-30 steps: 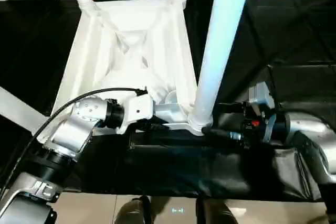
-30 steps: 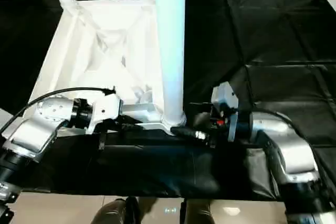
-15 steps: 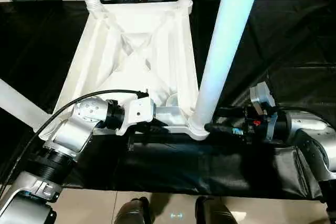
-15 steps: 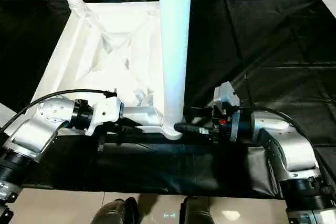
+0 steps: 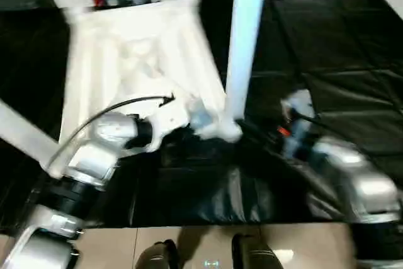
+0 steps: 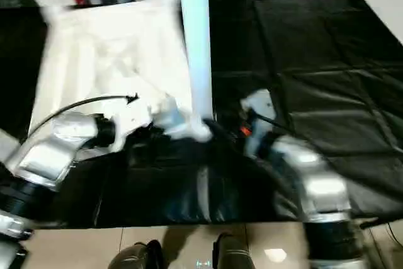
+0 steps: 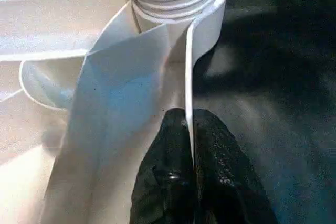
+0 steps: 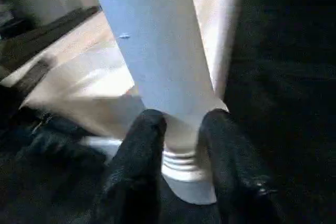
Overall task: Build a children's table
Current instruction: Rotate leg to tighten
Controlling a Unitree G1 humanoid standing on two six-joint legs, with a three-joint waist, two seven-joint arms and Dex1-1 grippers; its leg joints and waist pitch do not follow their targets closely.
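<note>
The children's table (image 5: 135,61) lies upside down on the black sheet-covered work surface (image 5: 340,48), ribbed underside up, with legs standing in several corner sockets; I count at least 3, and cannot vouch for the 4th. At the near corner, the right gripper (image 8: 178,145) has its 2 fingers (image 8: 139,145) clamped around the base of the near leg (image 5: 242,36) just above its threads, so I judge that leg is being seated or tightened. The left gripper (image 7: 190,145) is pinched shut on the thin rim of the top beside that socket, steadying it.

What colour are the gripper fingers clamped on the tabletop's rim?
Black; the left gripper fingers on the white tabletop rim show best in the left wrist view.
</note>
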